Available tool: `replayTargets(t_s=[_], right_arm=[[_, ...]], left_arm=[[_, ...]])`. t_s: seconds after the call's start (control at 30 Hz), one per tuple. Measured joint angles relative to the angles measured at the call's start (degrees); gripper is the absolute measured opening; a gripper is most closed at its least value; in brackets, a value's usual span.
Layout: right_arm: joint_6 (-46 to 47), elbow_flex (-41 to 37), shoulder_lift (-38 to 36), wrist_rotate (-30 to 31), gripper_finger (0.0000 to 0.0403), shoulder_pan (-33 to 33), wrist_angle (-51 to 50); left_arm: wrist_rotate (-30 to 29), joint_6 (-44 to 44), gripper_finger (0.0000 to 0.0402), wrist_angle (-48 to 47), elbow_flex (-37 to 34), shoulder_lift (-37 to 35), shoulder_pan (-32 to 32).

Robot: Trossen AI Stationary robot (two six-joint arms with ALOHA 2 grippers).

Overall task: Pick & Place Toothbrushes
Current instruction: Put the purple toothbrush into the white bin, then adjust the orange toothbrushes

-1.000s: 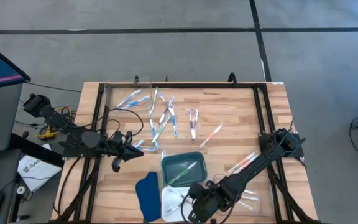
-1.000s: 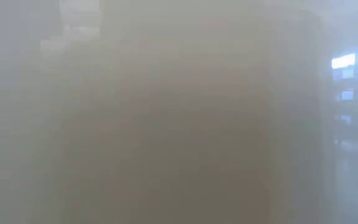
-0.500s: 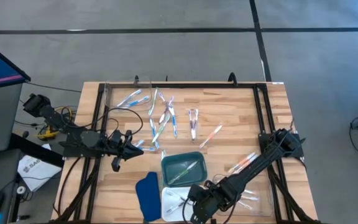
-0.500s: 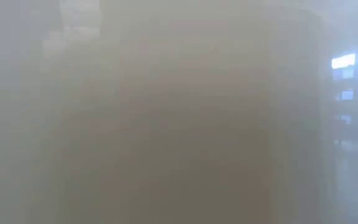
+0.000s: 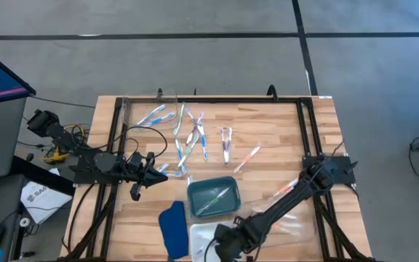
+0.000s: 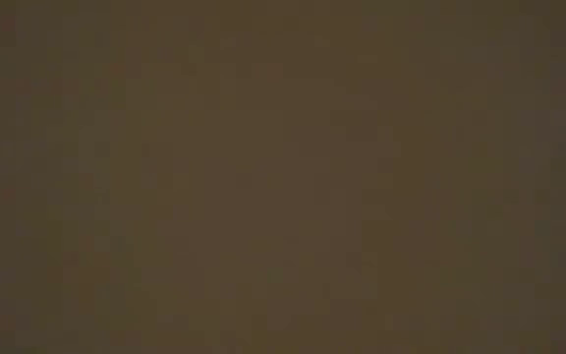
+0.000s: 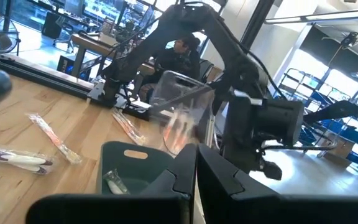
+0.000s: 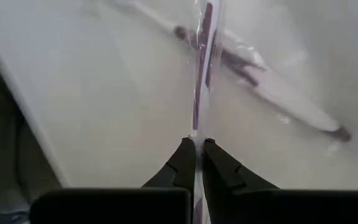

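Observation:
My right gripper [image 5: 221, 246] points steeply down over the white tray [image 5: 198, 231] at the table's near edge, shut on a wrapped purple toothbrush [image 8: 200, 74]. A second purple toothbrush [image 8: 263, 84] lies flat in that tray. More toothbrushes [image 5: 189, 135] are scattered on the wood at the far middle. One lies in the green tray [image 5: 213, 196]. My left gripper [image 5: 158, 169] waits shut at the table's left, level, with nothing between its fingers [image 7: 194, 177]. The low view is dark all over. My right gripper pinches the wrapped purple toothbrush partway along between its two fingertips. It comes from above, slanting steeply down, and the toothbrush runs on past the fingertips toward the white tray's floor. Whether its free end touches the tray I cannot tell.
A dark blue cloth-like piece [image 5: 172, 222] lies left of the white tray. A clear plastic box [image 5: 293, 218] with toothbrushes stands at the near right under my right arm. Black frame rails [image 5: 308, 138] run along the table's sides and far edge.
My right gripper has sunk toward the white tray and shifted a little toward the table's left, rolling at the wrist, still shut on the toothbrush. The low view has gone from pale grey to dark.

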Motion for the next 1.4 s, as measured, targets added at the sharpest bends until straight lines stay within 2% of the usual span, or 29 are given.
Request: replayTargets(t_s=[0.17,0.63,0.97,1.23,1.4], right_arm=[[0.02,1.36,-1.41,2.53,0.0008,-0.45,-5.01],[0.28,1.29,-1.24,2.59,0.0014,-0.42,-3.84],[0.45,2.00,-1.24,2.43,0.0079,-0.39,-5.62],[-2.17,8.80,-1.24,3.56,0.0129,-0.39,-12.76],[-4.95,14.78,-1.24,5.64,0.0145,-0.66,-17.85]], left_arm=[[0.00,0.00,0.0008,0.03,0.00,0.00,0.00],[0.03,0.22,0.0008,0.04,0.00,0.00,0.00],[0.02,0.20,0.0008,0.04,0.00,0.00,0.00],[0.04,0.20,0.0008,0.04,0.00,0.00,0.01],[0.04,0.20,0.0008,0.04,0.00,0.00,0.00]])
